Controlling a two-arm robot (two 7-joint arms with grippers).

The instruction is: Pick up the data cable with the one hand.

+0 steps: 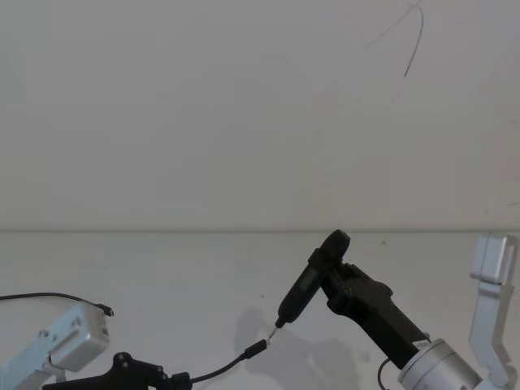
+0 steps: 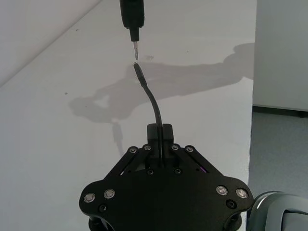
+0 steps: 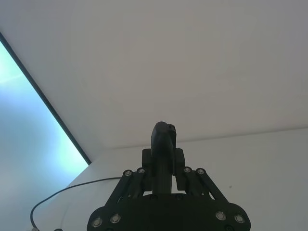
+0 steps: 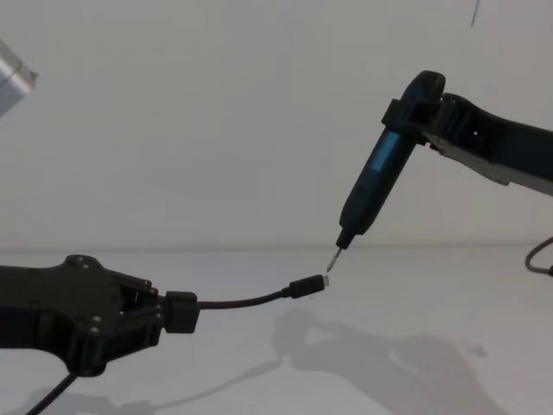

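The data cable (image 4: 246, 302) is a thin black cord that rises off the white table (image 1: 162, 268) and ends in a small plug (image 4: 307, 285) with a silver tip. My left gripper (image 4: 181, 312) is shut on the cord a short way behind the plug, low at the left; it also shows as the left gripper (image 2: 160, 132) with the cable (image 2: 153, 101) curving away from it. My right gripper (image 4: 415, 112) is shut on a black pen-shaped tool (image 4: 376, 177), held tilted. The tool's metal tip hangs just above the plug's silver end, almost touching it.
A second thin black cord (image 1: 49, 296) lies on the table beside my left arm, and the cord (image 3: 57, 195) loops near the table's edge. A white bracket (image 1: 491, 301) of the robot stands at the right. A plain wall runs behind the table.
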